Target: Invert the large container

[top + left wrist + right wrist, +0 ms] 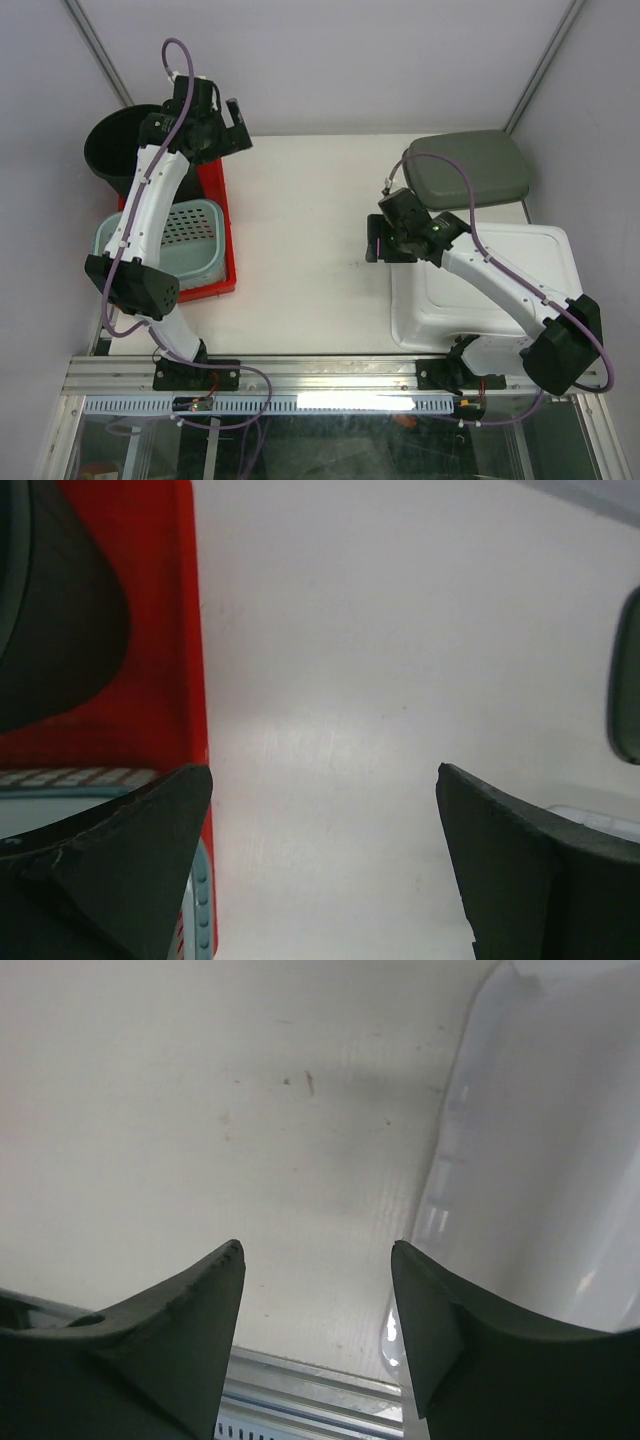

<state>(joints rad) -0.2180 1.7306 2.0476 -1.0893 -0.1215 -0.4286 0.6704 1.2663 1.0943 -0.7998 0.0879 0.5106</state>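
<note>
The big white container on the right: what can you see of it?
The white container looks like glossy plastic, rectangular with rounded corners, with a shallow rectangular panel outlined on its upward face. It sits flat at the near right corner of the table, with a grey-green lid just beyond its far edge. The right arm reaches across above it. The right gripper hangs open beside its left edge, holding nothing.

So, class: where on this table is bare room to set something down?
Free: the bare table between the red tray and the white container. Crowded: the left, with basket and bucket; the far right, with the grey lid.
</note>
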